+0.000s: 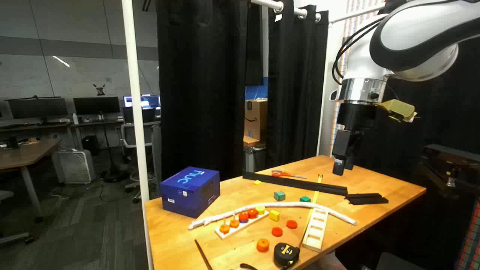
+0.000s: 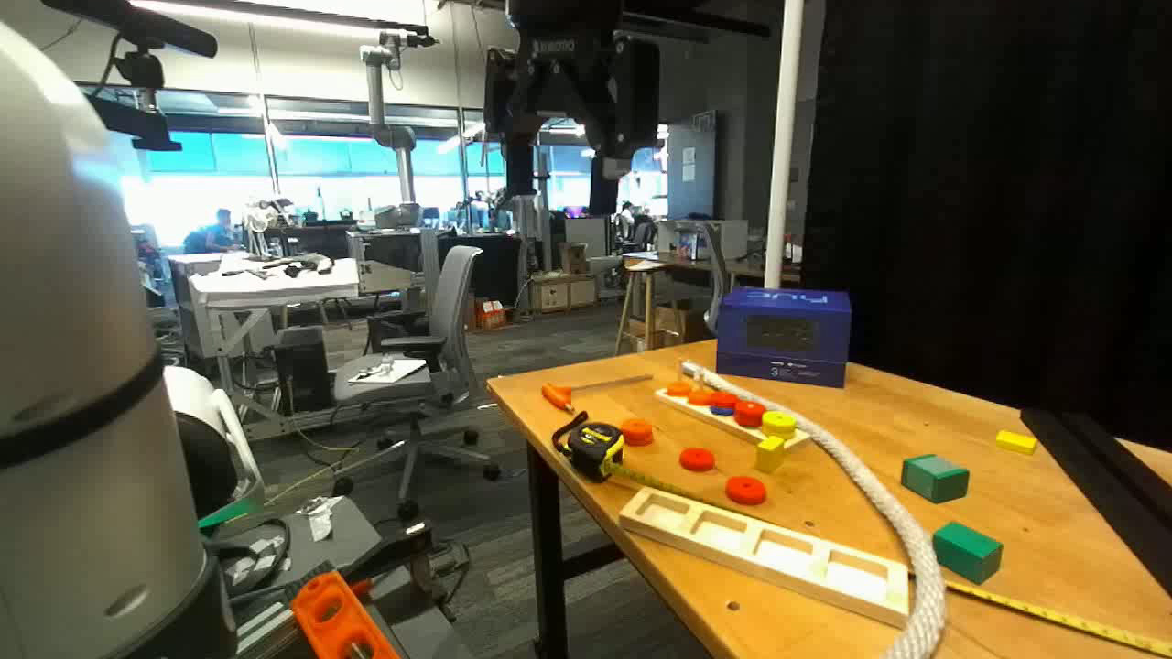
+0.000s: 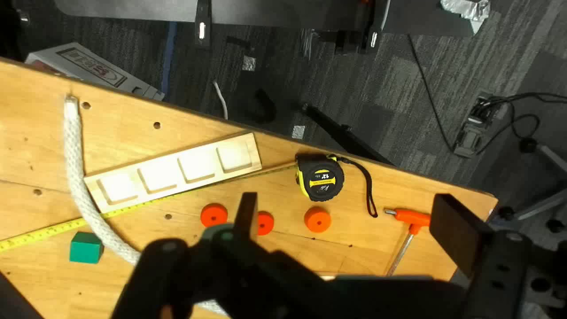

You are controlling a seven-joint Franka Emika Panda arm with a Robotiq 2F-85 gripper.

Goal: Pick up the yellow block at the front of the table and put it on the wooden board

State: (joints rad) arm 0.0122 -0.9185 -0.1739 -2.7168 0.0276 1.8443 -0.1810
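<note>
"nuc" on the blue box [image 1: 190, 192], "12'" on the tape measure [image 3: 320, 179], "ROBOTIQ" on the end effector [image 2: 560, 196]

On the wooden table [image 1: 172, 240], in an exterior view, a blue box [image 1: 190, 192] stands at the left; a white rope [image 1: 292, 204] has yellow blocks [image 1: 274, 215] on both sides; farther lie green blocks [image 1: 279, 195] and black strips [image 1: 296, 182]; nearer lie a peg strip [image 1: 249, 223], loose round pieces [image 1: 277, 231], a tape measure [image 1: 286, 255] and a pale wooden board [image 1: 313, 244]

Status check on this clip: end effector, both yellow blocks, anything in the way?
End effector open, empty, hovering. Both yellow blocks ungripped, neither on the wooden board. White rope curves close past the board's end, could snag.
</note>
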